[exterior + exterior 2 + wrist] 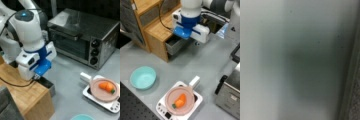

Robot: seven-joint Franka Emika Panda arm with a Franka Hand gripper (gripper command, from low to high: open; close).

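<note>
Toaster oven (85, 37) sits at a front view's top right. Wooden cabinet (157, 32) has its grey drawer (176, 45) pulled open. Gripper (37, 77) is lowered at the drawer; fingers hidden, state cannot be told. Pink pan (180, 101) holds a carrot (180, 100) on a white hob (161, 108). Teal bowl (143, 77) stands well apart.

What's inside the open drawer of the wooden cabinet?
The drawer shows only grey walls in both front views. The tool hangs over it and hides most of the inside, so any contents cannot be seen. The wrist view shows a plain grey surface.
</note>
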